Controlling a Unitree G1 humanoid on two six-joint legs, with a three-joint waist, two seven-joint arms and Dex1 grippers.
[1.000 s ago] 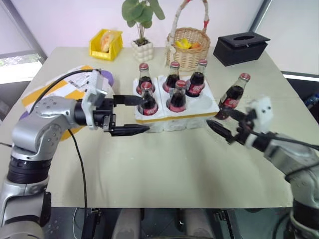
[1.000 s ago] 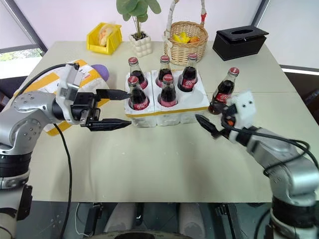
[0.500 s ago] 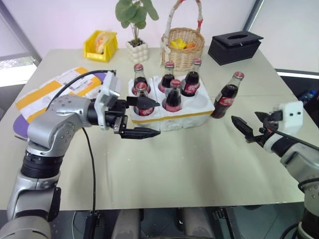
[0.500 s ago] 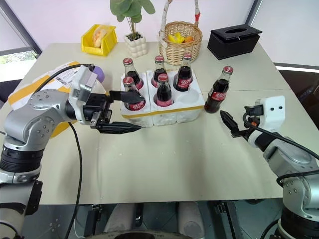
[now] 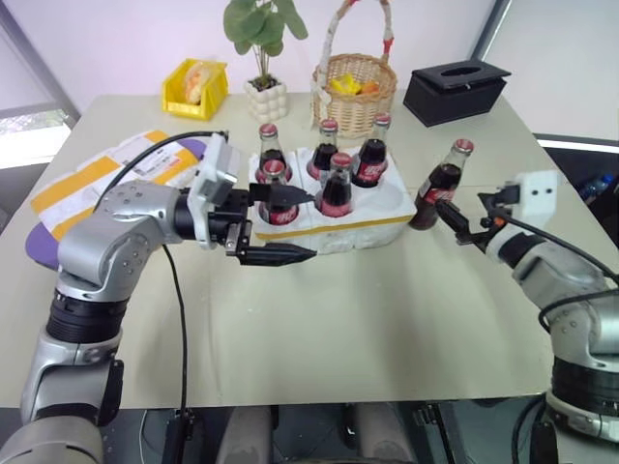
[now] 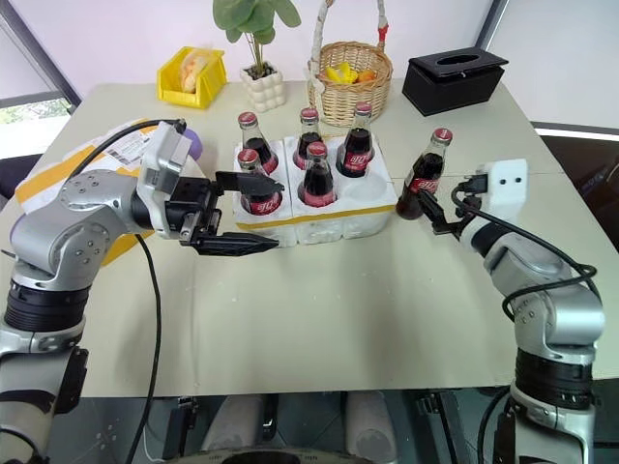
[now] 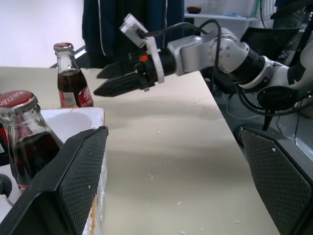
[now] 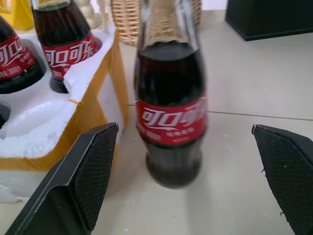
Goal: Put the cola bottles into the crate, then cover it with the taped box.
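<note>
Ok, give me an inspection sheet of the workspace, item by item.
Surface: beige table, bare at the front.
Job's things: five bottles in crate; sixth bottle stands beside it; taped box at the left.
Clutter: basket, plant, yellow bin, black box.
Grippers: left gripper open by crate; right gripper open, at the sixth bottle.
Cables: black cable along left arm.
Surroundings: white walls, window at the left, shelf and fan beyond the table.

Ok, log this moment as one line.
crate: five cola bottles in, front-right hole empty | sixth cola bottle: on table right of crate | right hand: open, beside it | left hand: open, at crate's front-left
</note>
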